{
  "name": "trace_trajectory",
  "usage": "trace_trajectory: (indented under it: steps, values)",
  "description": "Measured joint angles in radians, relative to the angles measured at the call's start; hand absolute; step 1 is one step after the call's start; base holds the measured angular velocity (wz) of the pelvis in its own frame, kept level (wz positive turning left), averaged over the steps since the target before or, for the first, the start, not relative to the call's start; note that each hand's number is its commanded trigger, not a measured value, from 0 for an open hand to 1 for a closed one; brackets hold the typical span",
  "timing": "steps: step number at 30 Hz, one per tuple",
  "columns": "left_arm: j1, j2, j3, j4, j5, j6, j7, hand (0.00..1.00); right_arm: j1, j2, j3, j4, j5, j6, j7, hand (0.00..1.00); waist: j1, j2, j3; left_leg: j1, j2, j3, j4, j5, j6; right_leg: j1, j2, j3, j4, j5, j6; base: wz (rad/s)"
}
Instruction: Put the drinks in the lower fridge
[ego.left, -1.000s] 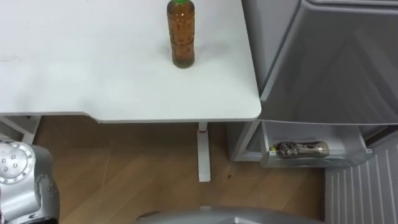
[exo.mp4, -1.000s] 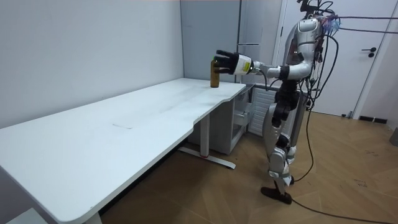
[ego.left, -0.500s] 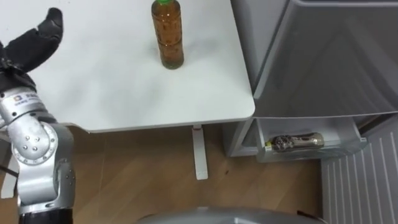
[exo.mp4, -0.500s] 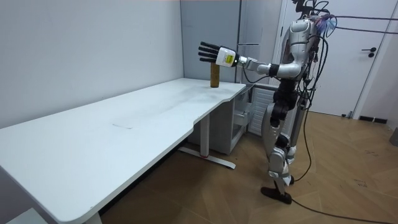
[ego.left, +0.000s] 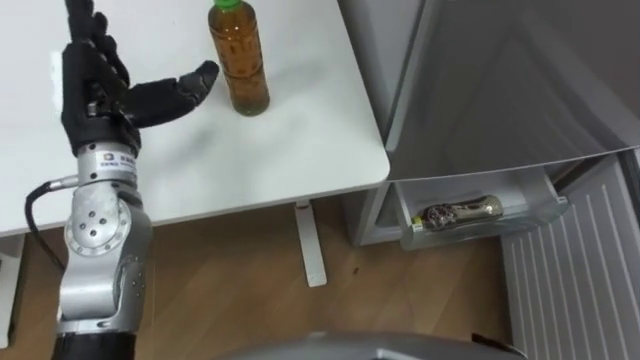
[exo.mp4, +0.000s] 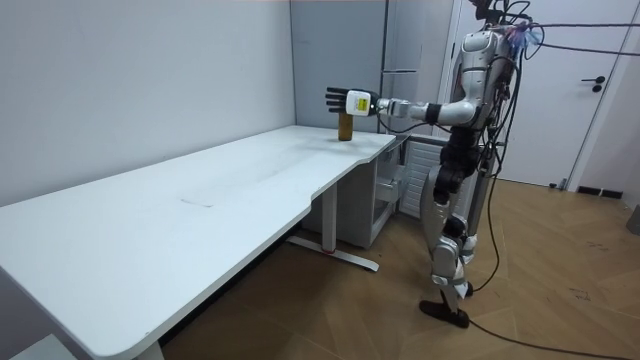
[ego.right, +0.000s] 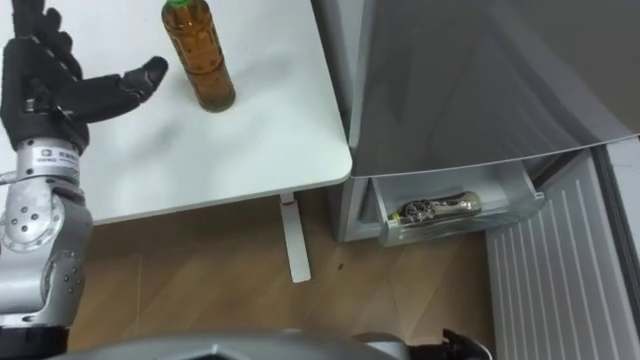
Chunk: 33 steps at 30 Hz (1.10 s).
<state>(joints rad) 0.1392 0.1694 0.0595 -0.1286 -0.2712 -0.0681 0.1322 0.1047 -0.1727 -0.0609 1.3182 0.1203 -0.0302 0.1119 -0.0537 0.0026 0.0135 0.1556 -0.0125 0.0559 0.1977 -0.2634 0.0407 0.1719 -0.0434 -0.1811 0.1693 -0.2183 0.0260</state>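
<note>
A brown drink bottle (ego.left: 239, 62) with a green cap stands upright on the white table (ego.left: 290, 140) near its right corner; it also shows as the bottle (ego.right: 199, 58) and the bottle (exo.mp4: 345, 126). My left hand (ego.left: 105, 85) is raised over the table just left of the bottle, fingers spread straight, thumb pointing at the bottle without touching it. In the room view the left hand (exo.mp4: 345, 100) hovers in front of the bottle's upper part. A second bottle (ego.left: 458, 213) lies on its side in the open lower fridge drawer (ego.left: 480, 225).
The grey fridge (ego.left: 500, 90) stands right of the table, its lower door (ego.left: 575, 260) swung open at the right. Wooden floor and the table leg (ego.left: 311, 245) lie below. I stand at the table's corner beside the fridge.
My left hand has moved right, from the table's left part to just beside the bottle. The camera has shifted, so the whole scene sits further left.
</note>
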Motion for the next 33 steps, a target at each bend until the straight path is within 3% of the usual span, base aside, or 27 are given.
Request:
trace_trajectory:
  steps: [10,24,33]
  values:
    - [-0.020,-0.002,-0.006,0.081,0.001,0.071,-0.078,0.00,-0.008,-0.010,0.039,-0.001,0.013,0.004,-0.001,0.00,0.003,0.006,-0.0043,-0.003,0.002,0.009,0.001,0.000,0.000,-0.005,0.001,0.000,-0.001,0.005,-0.001,-0.02]
    - [-0.034,-0.002,-0.034,0.143,-0.009,0.092,-0.114,0.00,-0.018,-0.012,0.049,-0.004,0.020,0.009,-0.015,0.00,-0.013,0.013,0.0000,-0.004,0.004,0.014,0.001,0.000,0.000,-0.012,0.004,0.016,-0.001,0.006,-0.001,-0.02]
    - [-0.100,-0.001,-0.031,0.195,-0.013,0.094,-0.113,0.00,-0.012,-0.004,0.047,-0.027,0.029,0.009,-0.031,0.00,-0.026,0.013,0.0016,-0.004,0.008,0.028,0.000,0.000,0.000,-0.016,0.009,0.034,-0.001,0.008,-0.004,-0.04]
